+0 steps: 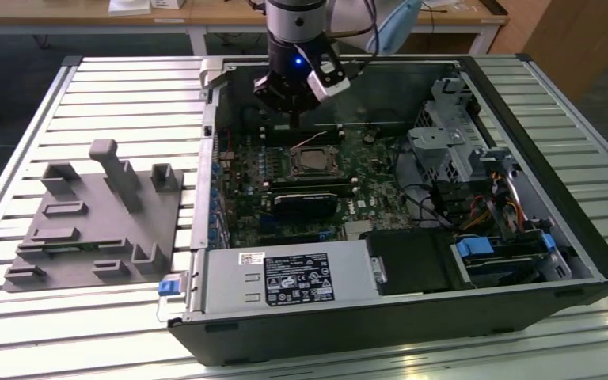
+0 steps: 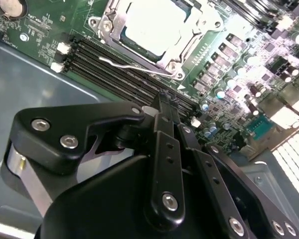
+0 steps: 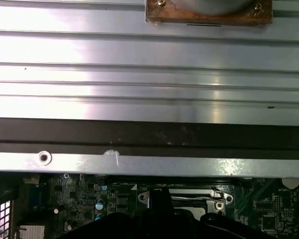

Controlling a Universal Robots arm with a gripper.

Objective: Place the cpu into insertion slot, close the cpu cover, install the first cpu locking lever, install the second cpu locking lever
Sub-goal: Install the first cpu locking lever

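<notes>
Second wrist view gives the clearest reading of progress: the cpu [image 2: 149, 22] already lies flat in the insertion slot [image 2: 97, 24], its pale metal top showing through the window of the cpu cover [image 2: 162, 59]. The cover looks to be folded down around the chip rather than standing up, so I judge the first two steps done.

A thin wire locking lever [image 2: 132, 65] stands raised from the socket's corner, its free end over the memory slots [image 2: 114, 67]. It is not hooked under its catch, and no second lever can be made out with confidence, so the lever steps are best counted as open or unconfirmed.

The end effector [image 2: 163, 99] has its fingers drawn together with no visible gap and nothing between them. It hangs above the motherboard beside the memory slots, near the socket but not touching it.

From the exterior view, the arm stands over the far part of the open computer case [image 1: 557, 198], which rests on the slatted metal surface [image 1: 124, 87] next to a grey fixture [image 1: 93, 214].
</notes>
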